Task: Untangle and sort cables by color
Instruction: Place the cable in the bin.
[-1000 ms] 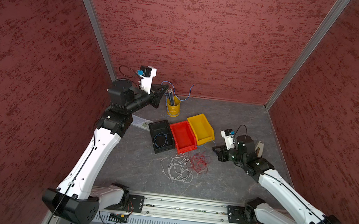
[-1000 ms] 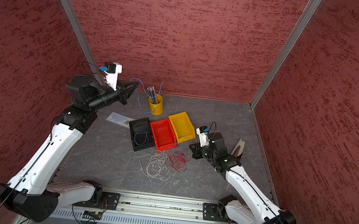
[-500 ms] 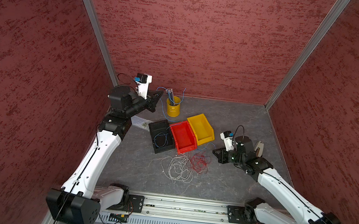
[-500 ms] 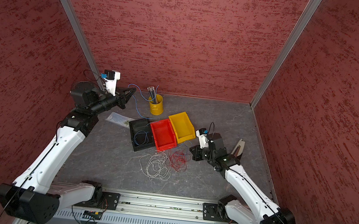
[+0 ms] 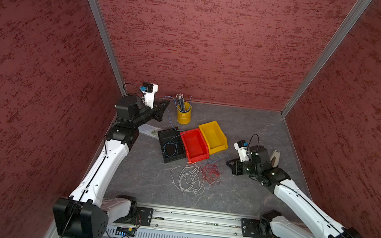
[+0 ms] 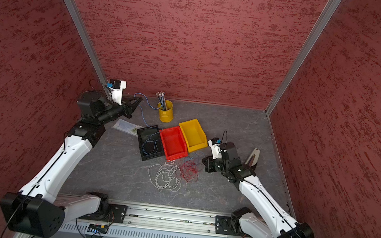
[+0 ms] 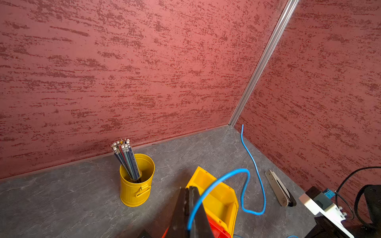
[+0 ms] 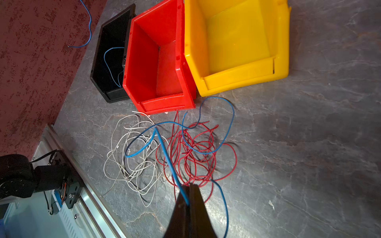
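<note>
Cable in a whitish-grey heap (image 5: pixel 188 178) is lying nearest the front rail (image 5: pixel 188 220), at 6 o'clock from the red bin (image 8: pixel 167 103), with a red heap (image 5: pixel 211 172) just beside it at 5 o'clock. At 4 o'clock the right gripper (image 8: pixel 188 185) is hanging low just right of the red heap. Its jaws are pressing together on a blue strand (image 8: pixel 164 148) that is crossing both heaps, probably to draw it clear.

Beyond, the black bin (image 8: pixel 114 95), red bin and yellow bin (image 8: pixel 243 80) are standing side by side. Blue loops (image 8: pixel 104 56) are lying in the black one, so blue seems to be going there.

Farthest, at 11 o'clock, the left gripper (image 7: pixel 188 188) is hovering near the pencil cup (image 5: pixel 183 117). Its jaws are pinching another blue length (image 7: pixel 241 170) that is trailing toward the black bin, likely raised so the tail can follow.
</note>
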Available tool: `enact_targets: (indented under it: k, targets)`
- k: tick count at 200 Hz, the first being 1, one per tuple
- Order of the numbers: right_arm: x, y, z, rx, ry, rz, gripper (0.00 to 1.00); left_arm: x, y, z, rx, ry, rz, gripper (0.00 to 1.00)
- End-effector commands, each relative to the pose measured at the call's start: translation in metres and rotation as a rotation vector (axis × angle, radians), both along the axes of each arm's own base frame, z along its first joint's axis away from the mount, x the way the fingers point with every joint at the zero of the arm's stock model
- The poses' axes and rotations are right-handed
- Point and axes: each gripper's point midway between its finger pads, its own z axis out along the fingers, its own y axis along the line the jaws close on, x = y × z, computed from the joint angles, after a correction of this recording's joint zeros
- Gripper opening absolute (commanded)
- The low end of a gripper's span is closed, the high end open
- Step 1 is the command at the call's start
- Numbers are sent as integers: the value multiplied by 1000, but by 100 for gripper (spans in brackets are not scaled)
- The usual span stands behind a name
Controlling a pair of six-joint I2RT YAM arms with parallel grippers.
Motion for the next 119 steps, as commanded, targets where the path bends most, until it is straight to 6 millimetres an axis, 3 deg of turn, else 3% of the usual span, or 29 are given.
enact_targets:
  k: [1,44,119]
  targets:
    - [7,3,16,5,-31,2,0,3,4,-3,-25,-11,-2,0]
    - [5,2,14,-7,-22,5,0,9,16,-29,-33,30,26,0]
    - [10,7,15,-3,-9,17,0,18,28,-99,-65,155,21,0]
